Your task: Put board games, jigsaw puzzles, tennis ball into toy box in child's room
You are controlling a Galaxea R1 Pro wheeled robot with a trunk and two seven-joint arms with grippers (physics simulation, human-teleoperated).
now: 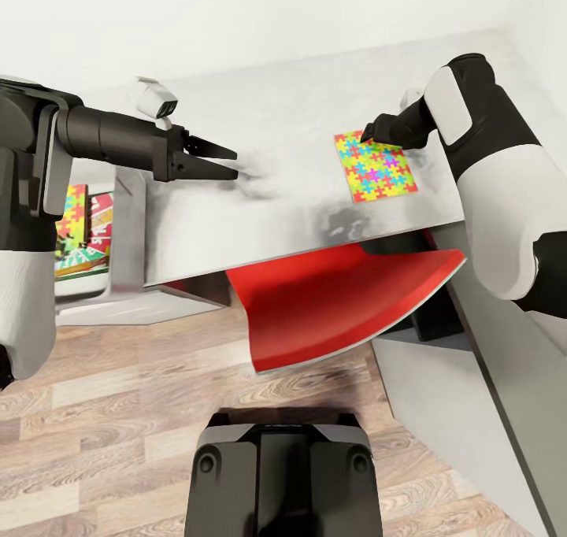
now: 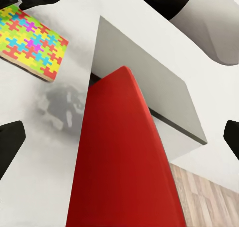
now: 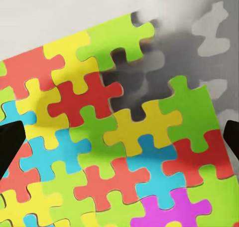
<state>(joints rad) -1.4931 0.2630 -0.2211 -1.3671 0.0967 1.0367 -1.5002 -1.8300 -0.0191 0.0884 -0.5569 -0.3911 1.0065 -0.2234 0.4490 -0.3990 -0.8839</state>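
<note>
Looked down on a light-grey table [image 1: 276, 120] against a white wall, wood-plank floor below. Found the right gripper [image 1: 367, 136] poised at the far corner of the jigsaw puzzle [image 1: 376, 167], jaws spread wide and empty, fingertips dark at either side of the right wrist view with the puzzle surface between them. Judged the puzzle a thin, stiff, light slab lying flat on the table top, with little edge to pinch. Best taken across a corner or a short side, perhaps after sliding it to overhang the near table edge. Likely slick enough to skate away under a careless push.

Saw the left gripper [image 1: 228, 161] well to the left of the puzzle, above bare table top, likewise wide and empty. Noted a red chair [image 1: 331, 305] tucked under the table, just nearside of the puzzle. Spotted the toy box [image 1: 98, 305] far to the puzzle's left, colourful flat toys [image 1: 83, 238] inside, and the left arm across the way there.
</note>
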